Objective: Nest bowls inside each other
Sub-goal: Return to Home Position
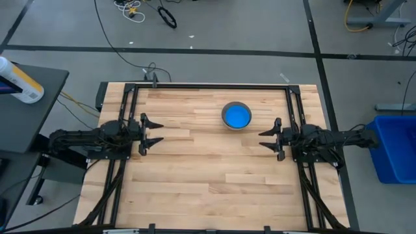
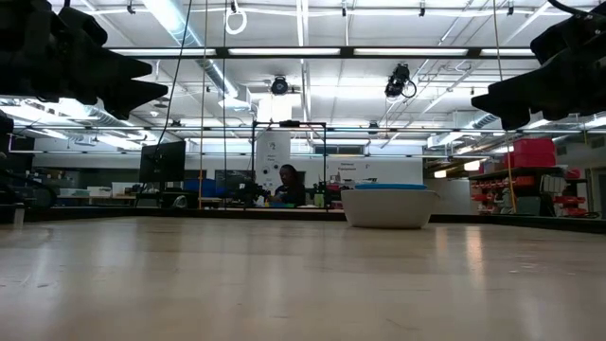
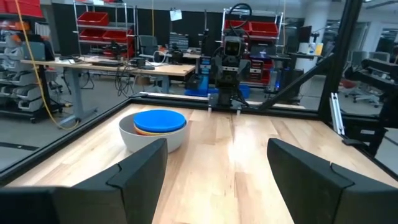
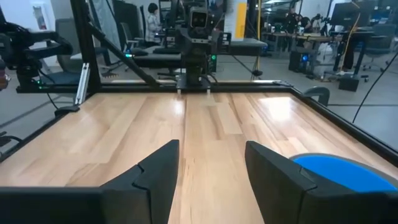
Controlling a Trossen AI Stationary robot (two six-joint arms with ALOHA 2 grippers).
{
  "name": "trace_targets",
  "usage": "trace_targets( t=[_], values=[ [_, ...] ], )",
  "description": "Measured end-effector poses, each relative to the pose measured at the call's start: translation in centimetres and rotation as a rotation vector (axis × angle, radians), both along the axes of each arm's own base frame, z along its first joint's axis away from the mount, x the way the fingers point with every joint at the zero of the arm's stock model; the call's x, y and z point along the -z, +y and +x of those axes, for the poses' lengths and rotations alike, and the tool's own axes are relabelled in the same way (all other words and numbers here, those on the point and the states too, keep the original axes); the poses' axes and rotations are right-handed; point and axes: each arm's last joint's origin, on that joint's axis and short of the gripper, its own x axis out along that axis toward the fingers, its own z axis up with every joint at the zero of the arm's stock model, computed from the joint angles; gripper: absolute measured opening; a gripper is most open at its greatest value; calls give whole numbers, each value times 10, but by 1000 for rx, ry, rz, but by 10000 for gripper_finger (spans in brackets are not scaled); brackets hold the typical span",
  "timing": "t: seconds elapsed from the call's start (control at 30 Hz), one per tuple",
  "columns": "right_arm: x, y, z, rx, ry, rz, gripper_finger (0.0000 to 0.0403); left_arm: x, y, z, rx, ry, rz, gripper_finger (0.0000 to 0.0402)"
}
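Observation:
The bowls stand as one stack (image 1: 236,116) on the table's far half, right of centre: a grey bowl (image 3: 151,138) on its base, an orange rim (image 3: 144,131) inside it and a blue bowl (image 3: 160,119) on top. The low view shows the stack (image 2: 389,206) resting on the tabletop. My left gripper (image 1: 155,132) waits open and level at the table's left edge. Open too, my right gripper (image 1: 268,138) points level from the right edge, just nearer than the stack (image 4: 344,171). Neither touches a bowl.
A black frame (image 1: 214,85) runs round the tabletop. A dark side table with a white bottle (image 1: 19,81) stands off the left edge, a blue bin (image 1: 393,148) off the right. Bare wood fills the table's near half (image 1: 208,188). A person (image 2: 289,187) sits far behind.

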Motion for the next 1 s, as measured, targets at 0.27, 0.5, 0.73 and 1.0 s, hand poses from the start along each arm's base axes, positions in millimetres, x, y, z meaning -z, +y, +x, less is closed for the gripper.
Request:
trace_targets(
  t=[0.27,0.5,0.73,1.0],
  values=[
    [1,0,0,1,8,-1,192,-2,0,0,-4,-15,58,285],
    [1,0,0,1,7,-1,189,-3,0,0,-11,-5,190,285],
    [1,0,0,2,7,-1,197,-3,0,0,-18,6,298,285],
    [1,0,0,2,7,-1,190,-3,0,0,-18,7,314,285]
  ],
)
